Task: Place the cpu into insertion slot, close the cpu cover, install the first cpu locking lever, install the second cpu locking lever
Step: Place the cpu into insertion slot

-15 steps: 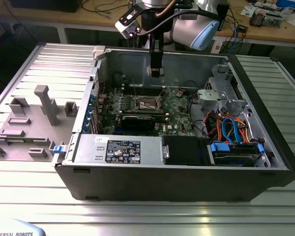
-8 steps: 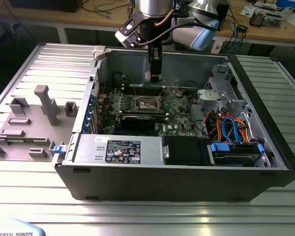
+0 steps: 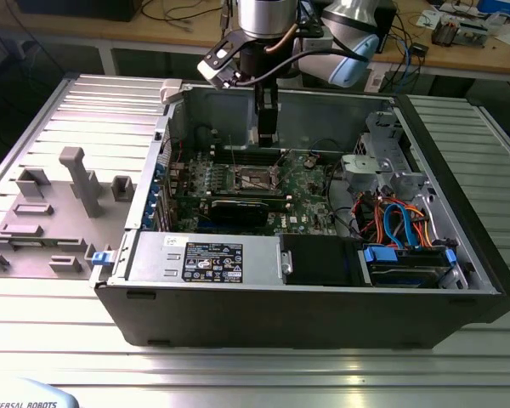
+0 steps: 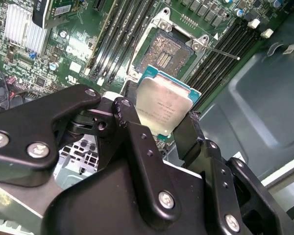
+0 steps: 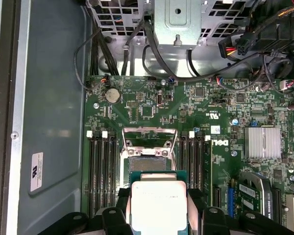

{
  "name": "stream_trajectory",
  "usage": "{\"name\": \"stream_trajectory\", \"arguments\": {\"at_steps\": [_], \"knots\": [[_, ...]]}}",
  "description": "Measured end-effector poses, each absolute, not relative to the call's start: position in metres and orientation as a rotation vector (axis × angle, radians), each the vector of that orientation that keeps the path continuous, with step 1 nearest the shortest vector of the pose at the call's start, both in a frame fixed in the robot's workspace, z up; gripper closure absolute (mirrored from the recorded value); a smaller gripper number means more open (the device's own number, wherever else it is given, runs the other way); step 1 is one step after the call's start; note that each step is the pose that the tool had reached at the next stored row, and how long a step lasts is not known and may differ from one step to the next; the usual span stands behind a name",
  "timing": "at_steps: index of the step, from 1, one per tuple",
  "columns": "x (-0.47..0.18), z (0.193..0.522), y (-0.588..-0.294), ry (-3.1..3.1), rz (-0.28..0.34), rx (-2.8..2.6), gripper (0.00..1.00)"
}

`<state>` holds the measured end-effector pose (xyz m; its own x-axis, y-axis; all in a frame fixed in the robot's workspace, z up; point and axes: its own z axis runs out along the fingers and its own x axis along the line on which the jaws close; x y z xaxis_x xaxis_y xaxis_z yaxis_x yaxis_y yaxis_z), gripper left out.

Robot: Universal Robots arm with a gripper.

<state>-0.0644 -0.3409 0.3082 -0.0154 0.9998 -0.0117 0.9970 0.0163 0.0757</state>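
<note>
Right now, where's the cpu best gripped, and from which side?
By two opposite thin edges, approached from the lid side, as the gripper holds it now. The cpu is a thin flat square: its edges are the only parallel faces, and its underside stays free toward the open insertion slot.

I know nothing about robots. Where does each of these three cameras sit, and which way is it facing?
Exterior view: off the arm, facing down into the open dark-grey computer case; the arm's silvery wrist and black tool hang over the green motherboard.
First wrist view: on the arm, facing straight onto the motherboard; black fingers flank the silvery square chip.
Second wrist view: on the arm, slanted; the tool's fingers clamp the chip.
Shared: both wrist views show chip and silver-rimmed square socket.
</note>
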Motion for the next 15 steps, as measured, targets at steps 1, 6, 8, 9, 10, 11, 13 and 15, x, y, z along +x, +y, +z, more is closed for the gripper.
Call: {"name": "stream_trajectory", "arguments": {"at_steps": [1,6,8,9,10,11,13,15], "knots": [[-0.0644,0.3082,-0.3409,2.195,0.071,2.160,0.46],[-0.0644,0.3082,-0.3409,2.195,0.071,2.160,0.46],[-0.0644,0.3082,-0.3409,2.195,0.071,2.160,0.46],[-0.0644,0.3082,-0.3409,2.195,0.071,2.160,0.46],[-0.0644,0.3082,-0.3409,2.195,0.071,2.161,0.46],[-0.0644,0.3082,-0.3409,2.195,0.071,2.160,0.46],[-0.0644,0.3079,-0.3409,2.195,0.071,2.160,0.46],[-0.0644,0.3070,-0.3409,2.195,0.071,2.160,0.46]]}}
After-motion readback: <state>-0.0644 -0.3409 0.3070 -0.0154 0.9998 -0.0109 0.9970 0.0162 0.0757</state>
